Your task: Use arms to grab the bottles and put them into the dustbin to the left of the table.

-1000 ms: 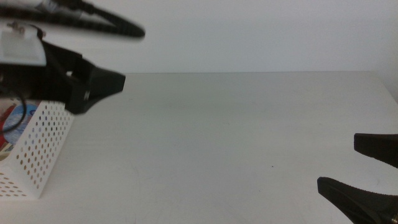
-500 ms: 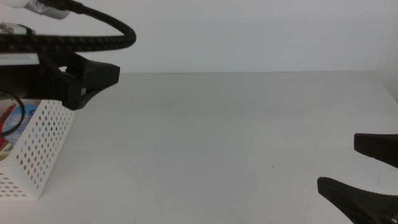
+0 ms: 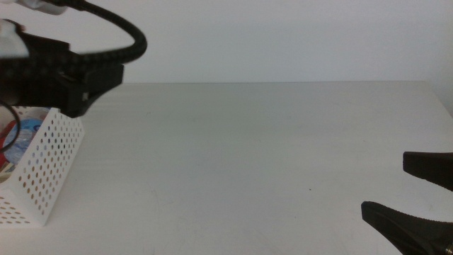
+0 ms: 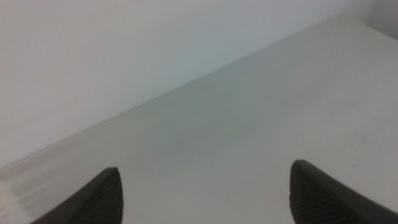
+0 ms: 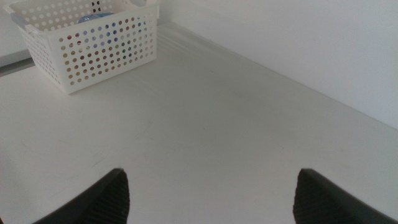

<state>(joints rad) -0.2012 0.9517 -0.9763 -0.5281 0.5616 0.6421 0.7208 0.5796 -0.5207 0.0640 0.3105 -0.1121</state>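
Note:
The white perforated dustbin point(image 3: 44, 170) stands at the table's left edge and shows far off in the right wrist view point(image 5: 93, 38). Inside it I see part of the red can point(image 3: 6, 136) and something blue point(image 3: 28, 132), also seen in the right wrist view point(image 5: 96, 17); I cannot make out the tea bottle. My left gripper point(image 3: 106, 76) hovers above the dustbin's far corner, open and empty, as its wrist view point(image 4: 205, 199) shows. My right gripper point(image 3: 417, 198) waits open and empty at the bottom right, with bare table between its fingertips point(image 5: 214, 199).
The white table point(image 3: 269, 149) runs to a plain white wall behind. The left arm's black cable point(image 3: 127, 35) arches over the dustbin. No bottle stands on the tabletop in any view.
My left gripper has drawn back to the left and slightly up over the dustbin. The right gripper has not moved.

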